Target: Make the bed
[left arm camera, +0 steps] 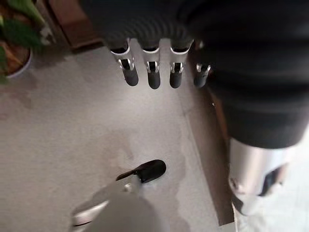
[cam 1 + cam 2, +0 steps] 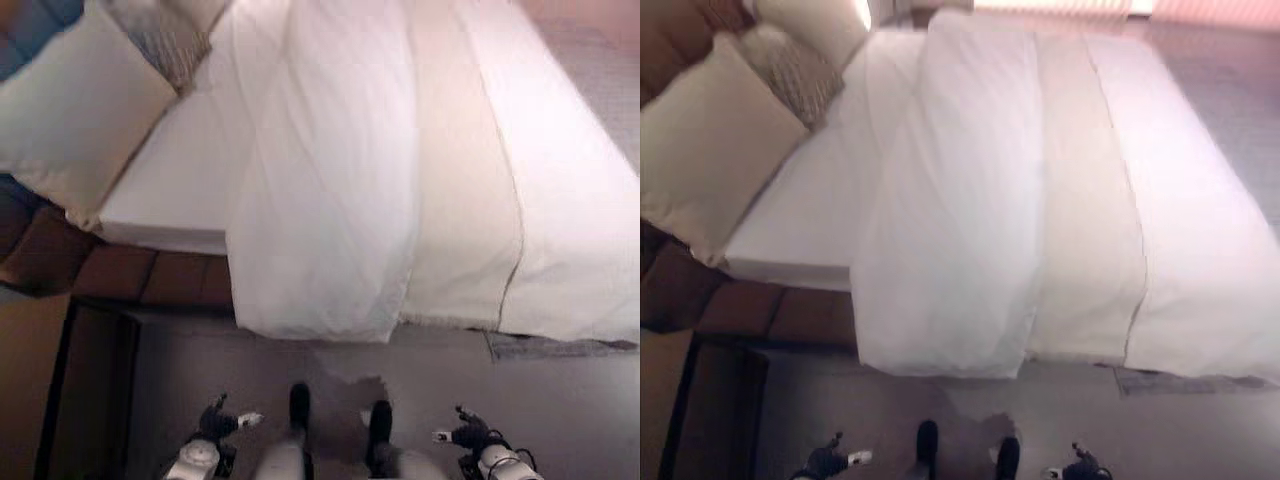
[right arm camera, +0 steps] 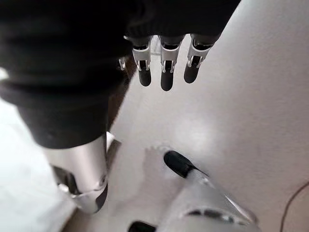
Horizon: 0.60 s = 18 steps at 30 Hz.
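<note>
Bedding is being left only half sorted at this point: the white duvet is lying in long folds across the mattress, its near edge hanging over the side of the bed, well ahead of both sets of fingers and touched by neither. A beige band is showing beside the bunched white fold, and a bare stretch of sheet is being left uncovered between the duvet and the cream pillow, which is sitting at the head end with a patterned cushion just beyond it. Both arms are being held low over the grey floor, the left hand with fingers straight and slightly apart, gripping nothing, and the right hand likewise relaxed and empty. As judged from this, smoothing and pulling the duvet up toward the pillow is what is remaining; nothing is being grasped yet.
</note>
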Tool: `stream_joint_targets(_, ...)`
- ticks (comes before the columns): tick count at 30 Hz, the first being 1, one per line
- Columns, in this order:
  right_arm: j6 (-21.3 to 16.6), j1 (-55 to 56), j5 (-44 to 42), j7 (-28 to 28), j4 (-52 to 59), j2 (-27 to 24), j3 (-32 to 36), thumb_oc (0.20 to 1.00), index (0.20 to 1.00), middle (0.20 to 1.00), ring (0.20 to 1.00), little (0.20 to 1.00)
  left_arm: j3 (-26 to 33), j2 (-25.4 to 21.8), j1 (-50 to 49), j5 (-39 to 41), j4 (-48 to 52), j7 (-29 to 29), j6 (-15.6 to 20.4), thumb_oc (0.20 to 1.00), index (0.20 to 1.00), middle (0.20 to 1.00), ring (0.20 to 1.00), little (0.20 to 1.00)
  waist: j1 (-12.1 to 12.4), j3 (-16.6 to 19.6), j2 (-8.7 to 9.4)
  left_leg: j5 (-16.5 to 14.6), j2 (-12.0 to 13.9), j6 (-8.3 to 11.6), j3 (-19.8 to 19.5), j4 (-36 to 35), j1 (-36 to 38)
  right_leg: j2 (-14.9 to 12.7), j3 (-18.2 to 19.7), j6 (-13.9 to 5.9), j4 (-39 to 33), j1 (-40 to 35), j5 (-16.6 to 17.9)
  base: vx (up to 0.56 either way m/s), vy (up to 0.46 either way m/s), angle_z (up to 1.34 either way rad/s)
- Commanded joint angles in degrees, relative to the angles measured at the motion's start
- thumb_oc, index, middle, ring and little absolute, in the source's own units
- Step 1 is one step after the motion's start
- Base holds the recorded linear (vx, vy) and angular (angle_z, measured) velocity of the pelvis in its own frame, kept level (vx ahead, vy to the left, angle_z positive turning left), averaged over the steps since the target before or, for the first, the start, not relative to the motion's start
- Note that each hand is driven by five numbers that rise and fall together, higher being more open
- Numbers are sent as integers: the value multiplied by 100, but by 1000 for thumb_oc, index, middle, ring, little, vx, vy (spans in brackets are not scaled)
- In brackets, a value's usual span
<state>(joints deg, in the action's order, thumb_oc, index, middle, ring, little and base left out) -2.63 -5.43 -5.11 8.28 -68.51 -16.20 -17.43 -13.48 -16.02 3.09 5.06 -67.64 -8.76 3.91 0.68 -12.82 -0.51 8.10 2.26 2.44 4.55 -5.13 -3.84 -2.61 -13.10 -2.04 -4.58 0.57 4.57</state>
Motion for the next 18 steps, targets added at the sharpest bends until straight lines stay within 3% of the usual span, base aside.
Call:
stream_joint_targets(1,104,-148,262,-168,-50,-119,5,1000,1000,1000,1000,1000,77,-23,309,-499,-379,126,-61,1000,1000,1000,1000,1000,-53,209,208,-391,-383,7,125,13,308,-46,93,-433,265,-30,-155,82,-20,-13)
stream_joint_targets(8,227,88,444,-337,-302,-118,109,1000,1000,1000,1000,1000,200,26,92,-490,-279,301,-45,1000,1000,1000,1000,1000,-42,705,185,-525,-353,-10,128,13,728,13,120,-391,196,-460,-253,35,-33,1)
stream_joint_targets(18,277,146,503,-389,-444,-19,80,1000,1000,1000,1000,1000,184,133,26,-623,-516,355,-112,1000,1000,1000,1000,1000,-67,846,197,-540,-329,2,107,13,828,69,131,-347,108,-599,-257,-7,-17,-1)
